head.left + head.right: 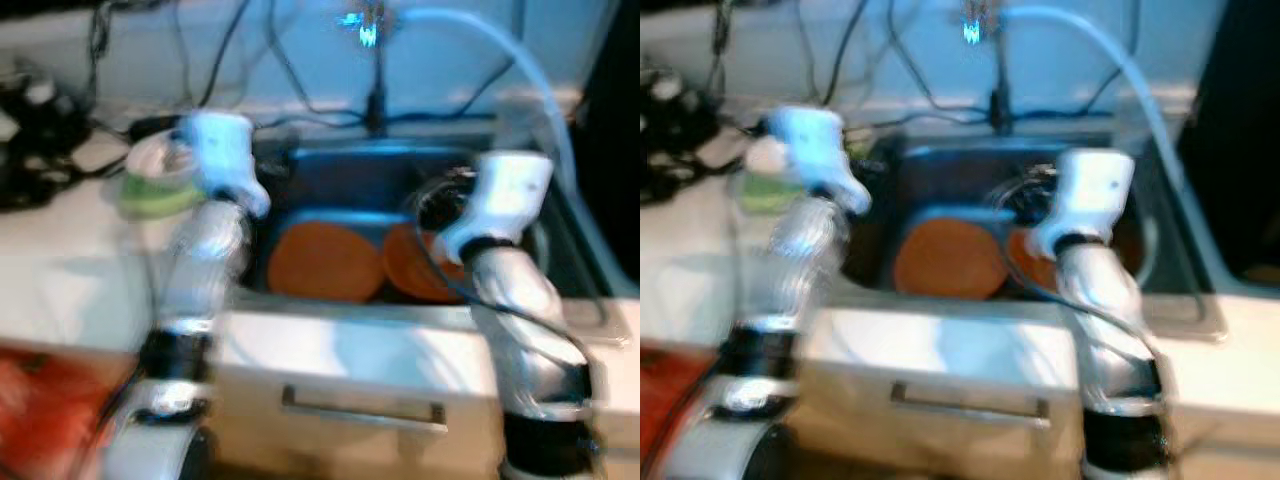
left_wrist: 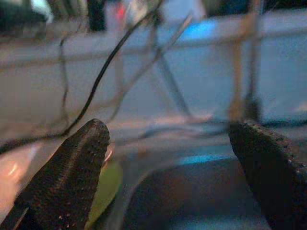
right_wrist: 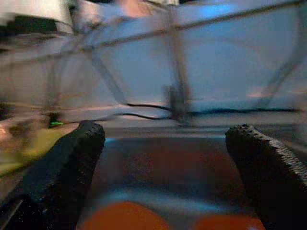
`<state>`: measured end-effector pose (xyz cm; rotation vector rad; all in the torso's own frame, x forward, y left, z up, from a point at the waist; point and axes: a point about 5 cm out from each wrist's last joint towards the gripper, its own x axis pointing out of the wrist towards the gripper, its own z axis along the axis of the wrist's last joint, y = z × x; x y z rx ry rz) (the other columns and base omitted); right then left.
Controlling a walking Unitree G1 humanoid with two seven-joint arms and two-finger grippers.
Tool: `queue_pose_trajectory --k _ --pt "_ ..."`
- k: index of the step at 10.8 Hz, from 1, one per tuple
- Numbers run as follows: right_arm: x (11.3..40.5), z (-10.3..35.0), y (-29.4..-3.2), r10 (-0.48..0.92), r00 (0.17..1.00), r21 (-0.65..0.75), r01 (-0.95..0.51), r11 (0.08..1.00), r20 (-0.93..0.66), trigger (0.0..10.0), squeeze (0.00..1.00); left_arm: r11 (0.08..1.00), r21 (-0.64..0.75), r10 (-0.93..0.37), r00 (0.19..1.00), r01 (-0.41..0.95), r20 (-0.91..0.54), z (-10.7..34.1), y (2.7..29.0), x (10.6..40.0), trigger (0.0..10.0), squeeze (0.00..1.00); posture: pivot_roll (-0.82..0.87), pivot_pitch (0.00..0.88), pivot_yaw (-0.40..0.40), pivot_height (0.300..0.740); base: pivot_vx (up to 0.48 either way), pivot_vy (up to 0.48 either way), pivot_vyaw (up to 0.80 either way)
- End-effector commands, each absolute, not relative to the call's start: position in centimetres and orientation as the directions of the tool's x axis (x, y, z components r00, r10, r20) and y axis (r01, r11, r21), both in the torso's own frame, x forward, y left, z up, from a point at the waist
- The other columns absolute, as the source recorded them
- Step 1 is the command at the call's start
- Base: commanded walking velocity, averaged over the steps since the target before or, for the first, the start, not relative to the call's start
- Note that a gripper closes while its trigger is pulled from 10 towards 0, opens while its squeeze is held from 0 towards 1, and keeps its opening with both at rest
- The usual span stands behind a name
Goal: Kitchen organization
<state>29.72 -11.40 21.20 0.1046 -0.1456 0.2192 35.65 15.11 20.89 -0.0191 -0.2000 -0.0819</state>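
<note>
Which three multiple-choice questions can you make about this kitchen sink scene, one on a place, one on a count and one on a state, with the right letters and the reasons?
1. Where do the round orange plates lie?
A. on the white counter
B. in the dark metal sink
C. on the floor

2. How many orange plates can be seen?
A. two
B. four
C. none

3. How do the black fingers of the left gripper stand?
A. shut on a plate
B. shut on a cable
C. apart, with nothing between them

Answers:
1 B, because both eye views show the plates on the sink bottom, behind the counter's front edge.
2 A, because one plate lies on the left and a second one beside it, partly behind the right arm.
3 C, because the left wrist view shows a wide gap between the fingers. The right gripper stands open likewise above the sink.
</note>
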Motion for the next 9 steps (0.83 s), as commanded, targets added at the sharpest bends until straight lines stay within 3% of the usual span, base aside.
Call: queue_pose_trajectory --k 1,7,8,9 --pt "29.7 21.2 -12.1 0.187 0.97 0.081 -0.202 0.976 0.155 10.0 0.0 0.994 -0.014 -0.104 0.973 0.109 0.206 21.2 14.2 35.6 10.0 1.0 -0.05 0.0 0.12 0.74 0.0 0.0 0.0" --pt "29.5 21.1 -12.0 0.194 0.97 0.081 -0.207 0.975 0.147 10.0 0.0 0.999 0.029 -0.038 0.987 0.034 0.154 20.3 15.4 35.9 10.0 1.0 -0.05 0.0 0.123 0.74 0.0 0.0 0.0" --pt "29.4 21.0 -12.0 0.193 0.97 0.082 -0.207 0.975 0.145 10.0 0.0 0.999 0.042 -0.034 0.991 0.028 0.132 20.0 15.5 35.9 10.0 0.59 -0.05 0.0 0.124 0.74 0.0 0.0 0.0" --pt "29.4 21.0 -12.0 0.193 0.97 0.083 -0.206 0.975 0.146 10.0 0.0 0.999 0.036 -0.045 0.99 0.041 0.134 20.0 15.4 35.9 10.0 0.49 -0.05 0.0 0.126 0.74 0.0 0.0 0.0"
